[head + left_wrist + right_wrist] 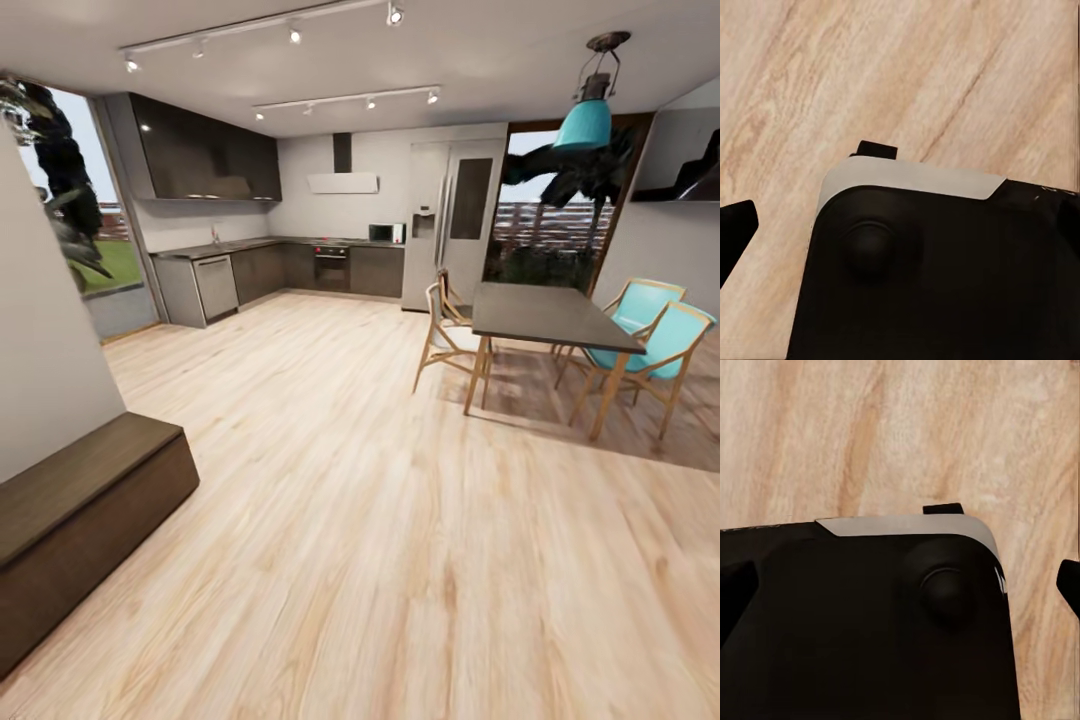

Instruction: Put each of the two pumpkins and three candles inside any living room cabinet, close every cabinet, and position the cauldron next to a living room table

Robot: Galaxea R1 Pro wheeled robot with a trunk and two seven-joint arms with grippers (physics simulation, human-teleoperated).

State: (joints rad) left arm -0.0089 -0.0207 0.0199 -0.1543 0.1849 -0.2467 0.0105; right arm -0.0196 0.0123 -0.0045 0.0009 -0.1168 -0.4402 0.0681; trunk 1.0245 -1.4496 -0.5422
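Fingers: dark tip (pixel 735 229) at edge of left wrist view, dark tip (pixel 1069 585) at edge of right wrist view; apart or together, cannot tell for either gripper. Below both, black robot base (pixel 937 277) with pale grey rim, over light wood floor (pixel 400 560). Low dark brown cabinet (pixel 85 510) against near-left wall, fronts flush, contents hidden. Farther right, dark dining table (pixel 545 315) with teal chairs (pixel 655 345). Kitchen units (pixel 300 265) along back wall, fridge (pixel 450 220) beside them.
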